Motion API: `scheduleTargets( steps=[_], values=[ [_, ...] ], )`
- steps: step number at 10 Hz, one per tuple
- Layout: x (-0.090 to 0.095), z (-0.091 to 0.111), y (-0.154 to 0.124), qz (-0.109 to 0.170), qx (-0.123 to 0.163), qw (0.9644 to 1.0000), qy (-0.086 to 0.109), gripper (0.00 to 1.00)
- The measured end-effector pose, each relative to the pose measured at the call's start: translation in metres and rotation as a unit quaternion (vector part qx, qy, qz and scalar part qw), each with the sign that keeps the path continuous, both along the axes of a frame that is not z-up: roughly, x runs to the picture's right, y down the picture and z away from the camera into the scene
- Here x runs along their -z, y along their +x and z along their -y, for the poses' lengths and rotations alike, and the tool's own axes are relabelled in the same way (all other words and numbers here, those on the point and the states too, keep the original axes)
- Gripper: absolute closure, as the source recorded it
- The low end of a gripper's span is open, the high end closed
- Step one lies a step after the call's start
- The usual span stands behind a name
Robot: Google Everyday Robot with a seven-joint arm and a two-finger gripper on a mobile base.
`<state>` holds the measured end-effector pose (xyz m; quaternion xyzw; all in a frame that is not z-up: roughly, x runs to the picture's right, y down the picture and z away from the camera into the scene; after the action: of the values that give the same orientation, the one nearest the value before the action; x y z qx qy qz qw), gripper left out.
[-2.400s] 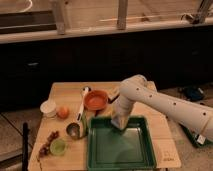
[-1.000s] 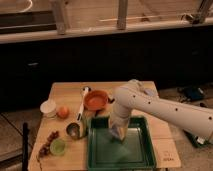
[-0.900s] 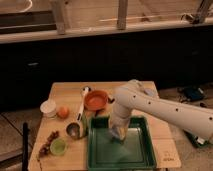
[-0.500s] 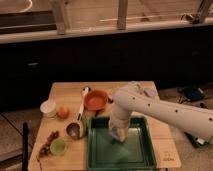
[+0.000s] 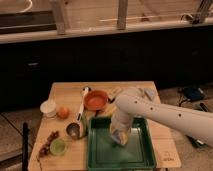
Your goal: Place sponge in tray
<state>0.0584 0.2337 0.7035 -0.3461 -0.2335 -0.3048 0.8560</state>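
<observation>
The green tray (image 5: 102,150) lies on the front right part of the wooden table (image 5: 67,92). My white arm reaches in from the right, and my gripper (image 5: 119,137) points down over the tray, well above its floor near the middle. It is opening around a pale yellowish sponge (image 5: 120,134), which is over the tray bottom; I cannot tell if the sponge touches it.
An orange bowl (image 5: 96,100) and a white spoon (image 5: 82,104) lie behind the tray. A metal cup (image 5: 73,130), green cup (image 5: 58,146), orange fruit (image 5: 63,112), white cup (image 5: 48,107) and a reddish sprig (image 5: 46,144) stand at left.
My gripper has moved level from near the tray's back edge toward the middle of the tray, carrying the sponge with it. In the last half second it barely moves.
</observation>
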Motion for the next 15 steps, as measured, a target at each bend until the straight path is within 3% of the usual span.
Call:
scheduleTargets(
  steps=[5,15],
  values=[
    [-0.0015,-0.005,0.0015,0.006,-0.006,1.0,-0.001,0.22],
    [-0.0012,-0.0086,-0.0014,0.023,0.002,0.9997,-0.005,0.2]
  ],
)
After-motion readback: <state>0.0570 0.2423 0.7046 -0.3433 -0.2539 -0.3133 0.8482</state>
